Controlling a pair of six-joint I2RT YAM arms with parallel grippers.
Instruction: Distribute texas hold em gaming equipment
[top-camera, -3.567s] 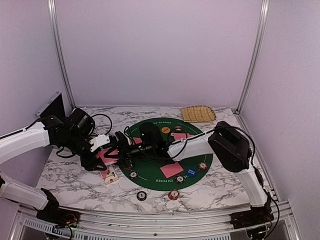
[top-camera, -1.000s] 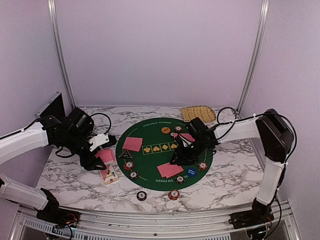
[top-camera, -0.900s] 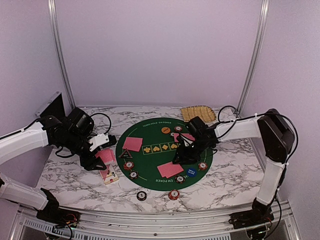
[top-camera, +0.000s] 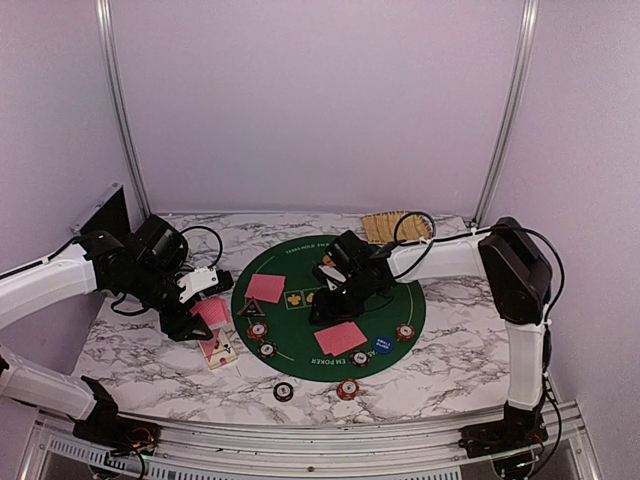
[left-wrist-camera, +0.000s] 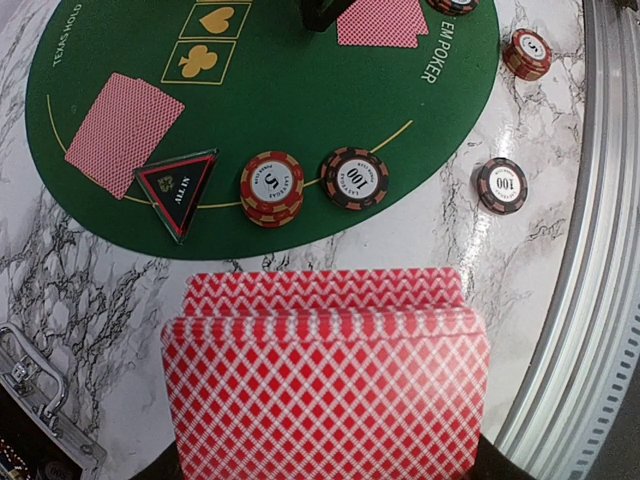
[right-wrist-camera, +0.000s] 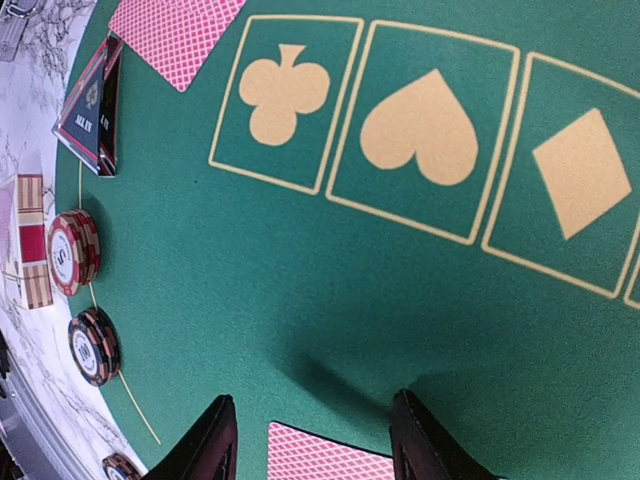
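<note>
My left gripper is shut on a fanned stack of red-backed playing cards beside the mat's left edge; the cards hide its fingers. My right gripper hovers open and empty over the middle of the green mat. In the right wrist view its gripper frames a face-down card lying on the felt below. Another card lies at the mat's left, by the black-triangle button. Chips sit along the near-left rim. The blue button is near the front right.
Two chips lie on the marble in front of the mat. A small card box lies under my left gripper. The tan woven tray sits at the back, partly behind my right arm's cable. A metal rail borders the table's near edge.
My right gripper has swung right from the mat's left side to its middle and closed slightly. The left gripper has stayed put with the cards.
</note>
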